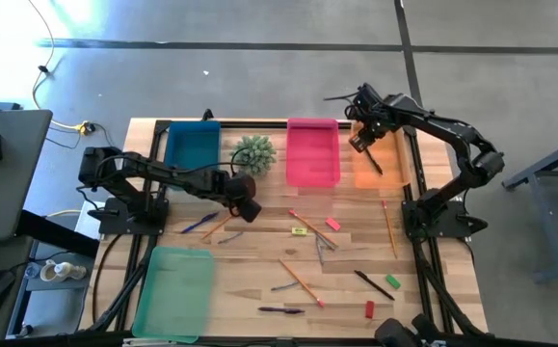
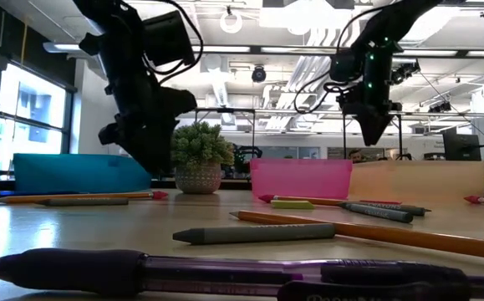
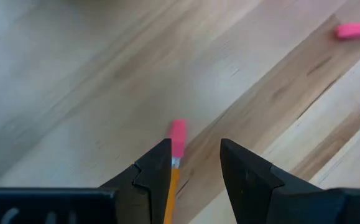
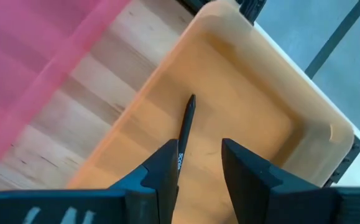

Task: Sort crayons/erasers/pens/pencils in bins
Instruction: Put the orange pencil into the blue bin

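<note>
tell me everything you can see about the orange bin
The orange bin is a shallow rectangular tray of smooth, slightly translucent plastic with rounded corners and a raised rim. It sits flat at the table's far right, just right of the pink bin, apart from it. The right gripper hangs over it, its fingers part open and empty, a black pen lying on the tray's floor below.

potted plant (image 1: pixel 254 152); wooden table (image 1: pixel 259 280); monitor (image 1: pixel 4 173)

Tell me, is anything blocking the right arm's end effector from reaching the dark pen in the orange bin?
Nothing visible does. The right end effector hangs empty over the orange bin, with the pen lying on the bin's floor below. The pink bin sits off to one side, out of the way.
</note>
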Controlling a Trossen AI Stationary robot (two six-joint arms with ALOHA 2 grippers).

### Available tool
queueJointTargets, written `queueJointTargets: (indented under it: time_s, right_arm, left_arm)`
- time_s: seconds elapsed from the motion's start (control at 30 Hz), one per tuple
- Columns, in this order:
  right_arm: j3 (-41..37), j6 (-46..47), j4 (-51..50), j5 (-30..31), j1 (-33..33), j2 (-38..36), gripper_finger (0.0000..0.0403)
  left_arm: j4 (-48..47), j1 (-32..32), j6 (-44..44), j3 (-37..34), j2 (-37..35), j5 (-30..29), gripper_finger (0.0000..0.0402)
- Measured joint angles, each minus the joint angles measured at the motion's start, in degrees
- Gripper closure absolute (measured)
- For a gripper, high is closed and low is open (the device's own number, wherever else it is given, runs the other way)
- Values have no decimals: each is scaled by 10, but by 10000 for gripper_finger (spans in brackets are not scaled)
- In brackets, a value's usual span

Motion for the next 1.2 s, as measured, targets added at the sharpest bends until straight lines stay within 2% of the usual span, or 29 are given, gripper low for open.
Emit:
queueJointTargets:
  time_s: [0.6, 0.73, 1.0, 1.2]
  right_arm:
    - [2, 25, -13, -6, 0, 0, 289]
    - [2, 24, -21, -14, 0, 0, 289]
    - [2, 23, -30, -14, 0, 0, 289]
    - [2, 22, -34, -16, 0, -10, 289]
  left_arm:
    - [1, 1, -5, 2, 77, 1, 280]
    - [-1, 1, -4, 2, 78, -1, 303]
    - [-3, 0, 5, 1, 78, -1, 386]
    - [-5, 0, 12, 4, 77, 0, 391]
